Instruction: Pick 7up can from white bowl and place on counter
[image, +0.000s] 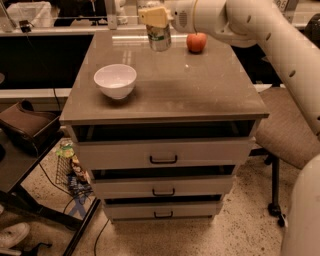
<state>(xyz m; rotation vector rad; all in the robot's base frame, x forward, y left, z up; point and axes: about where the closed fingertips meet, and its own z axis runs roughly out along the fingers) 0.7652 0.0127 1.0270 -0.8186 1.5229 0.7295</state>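
Observation:
The 7up can (159, 38) hangs upright in my gripper (156, 20), which is shut on its top, above the far middle of the counter (200, 85). The can's base is clear of the counter surface; it does not touch. The white bowl (115, 80) sits empty on the counter's left side, well in front and left of the can. My arm reaches in from the upper right.
A red apple (196, 42) sits on the counter just right of the can. The cabinet's three drawers (163, 156) are slightly ajar. A chair (287, 125) stands at right, clutter and cables on the floor at left.

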